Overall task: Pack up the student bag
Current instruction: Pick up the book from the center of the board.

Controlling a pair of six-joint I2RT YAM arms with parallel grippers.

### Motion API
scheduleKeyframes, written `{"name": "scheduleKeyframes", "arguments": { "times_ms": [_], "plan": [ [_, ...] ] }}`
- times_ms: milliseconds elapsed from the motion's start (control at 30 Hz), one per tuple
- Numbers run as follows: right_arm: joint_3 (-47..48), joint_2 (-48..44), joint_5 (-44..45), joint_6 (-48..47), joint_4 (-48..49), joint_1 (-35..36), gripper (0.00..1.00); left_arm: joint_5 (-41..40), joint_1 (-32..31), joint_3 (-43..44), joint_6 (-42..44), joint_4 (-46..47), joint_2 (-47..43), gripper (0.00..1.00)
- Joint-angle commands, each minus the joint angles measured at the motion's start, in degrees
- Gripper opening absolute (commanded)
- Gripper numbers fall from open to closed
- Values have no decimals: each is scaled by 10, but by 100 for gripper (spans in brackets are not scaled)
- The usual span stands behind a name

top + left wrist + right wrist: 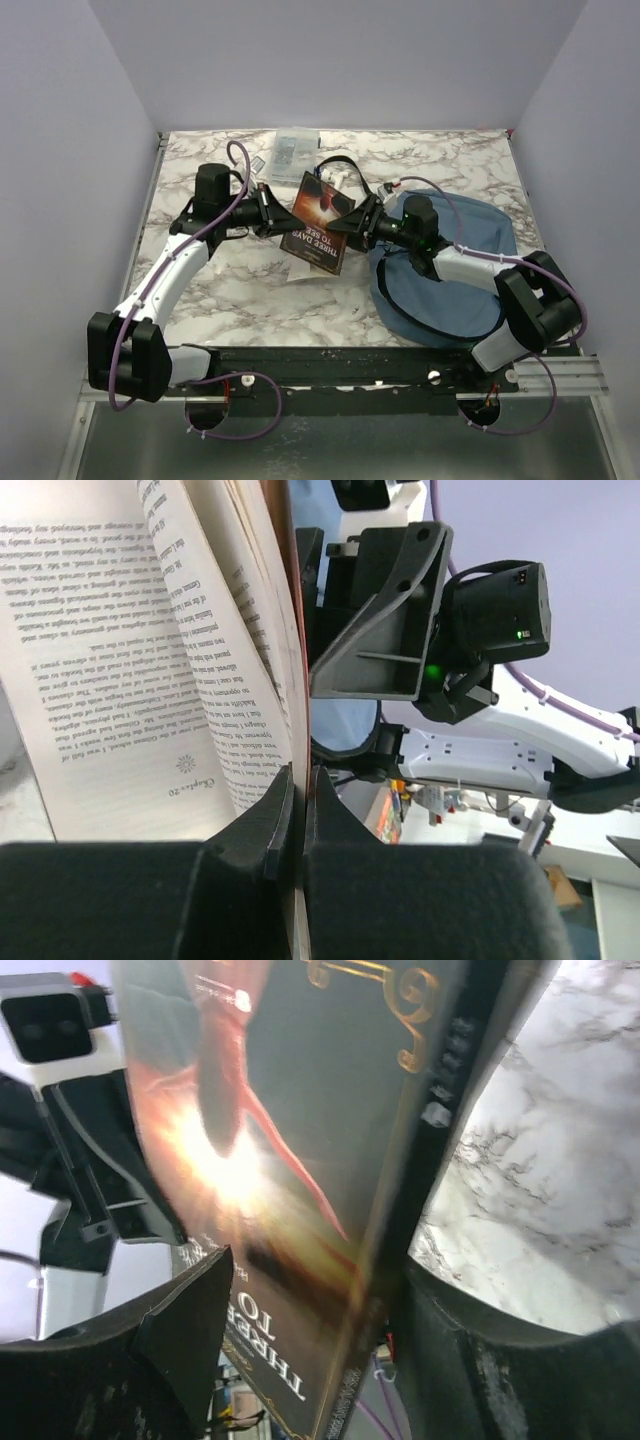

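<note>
Two arms on one book [318, 222], centre frame | left fingers [255, 830] pinched shut on its cover | right fingers [180, 1340] straddle it, clamp unclear | student bag [470, 250] flat on desk [250, 290], right side | step: handover, likely | next: right grips firmly, left releases.

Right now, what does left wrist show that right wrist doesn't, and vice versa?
Only left wrist: the book fanned open with printed pages showing, the left fingers shut on its edge, and the right arm beyond. Only right wrist: the dark cover with white lettering, the marble table, the right fingers apart on either side of the book, and the left camera. Both: the same book, between the two arms.
</note>
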Motion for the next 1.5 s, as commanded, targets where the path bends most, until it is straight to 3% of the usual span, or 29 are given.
{"name": "scheduleKeyframes", "arguments": {
  "times_ms": [0, 100, 133, 200, 233, 300, 367, 500, 600, 700, 867, 1033, 1233, 1300, 1400, 1467],
  "plan": [
    [-9, -6, -41, 85, 159, -4, 59, 63, -2, -20, -42, 71, -12, 0],
    [-3, -19, -31, 82, 164, -5, 40, 53, -3, -27, -38, 72, -19, 2],
    [-3, -25, -24, 78, 156, -5, 31, 44, -3, -28, -36, 70, -27, 11],
    [0, -35, -13, 66, 146, -9, 20, 16, -2, -31, -26, 59, -47, 35],
    [10, -54, 10, 62, 113, -27, 10, -72, -1, -11, 19, -20, -88, 67],
    [16, -63, 24, 69, 109, -40, 2, -138, -1, 11, 44, -73, -114, 84],
    [26, -70, 47, 80, 103, -49, 0, -202, -1, 29, 50, -111, -144, 92],
    [56, -70, 93, 104, 123, -51, 0, -285, -1, 18, -12, -123, -199, 97],
    [52, -63, 146, 155, 190, -51, 0, -235, -12, -27, -89, -14, -213, 98],
    [43, -16, 184, 219, 327, -51, 0, -207, -60, -84, -169, 160, -205, 98],
    [70, 68, 205, 333, 478, -35, 0, -353, -181, -75, -122, 249, -177, 98],
    [52, 38, 253, 311, 445, 2, 0, -432, -222, -89, -140, 348, -136, 98],
    [-5, -31, 297, 285, 378, 22, 0, -567, -268, -97, -167, 357, -116, 97],
    [-26, -60, 308, 282, 344, 24, 0, -609, -282, -100, -176, 357, -116, 86],
    [-55, -106, 309, 274, 303, 24, 1, -635, -299, -96, -174, 363, -111, 56],
    [-75, -148, 303, 259, 255, 24, 11, -637, -309, -94, -169, 368, -107, 41]
  ]
}}
